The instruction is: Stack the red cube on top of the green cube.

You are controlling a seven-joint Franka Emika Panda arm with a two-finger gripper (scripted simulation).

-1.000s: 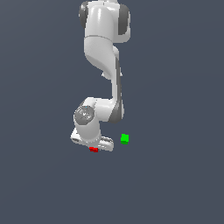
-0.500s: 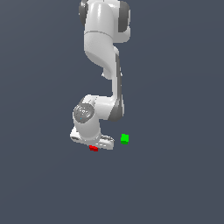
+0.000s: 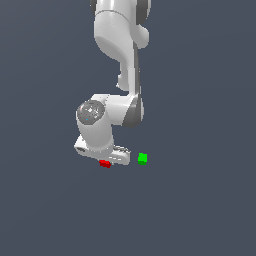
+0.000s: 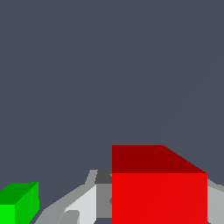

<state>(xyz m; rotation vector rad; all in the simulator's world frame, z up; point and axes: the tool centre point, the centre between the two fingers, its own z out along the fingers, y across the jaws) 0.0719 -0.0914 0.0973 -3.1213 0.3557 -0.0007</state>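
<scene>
Red cube (image 4: 159, 197) between pincer (image 3: 106, 159) fingers

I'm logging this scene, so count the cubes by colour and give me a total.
Red cube: 1
Green cube: 1
Total: 2 cubes

Arm folded low; gripper (image 3: 105, 159) pointing down; jaws closed around red cube (image 3: 105, 163).
</scene>
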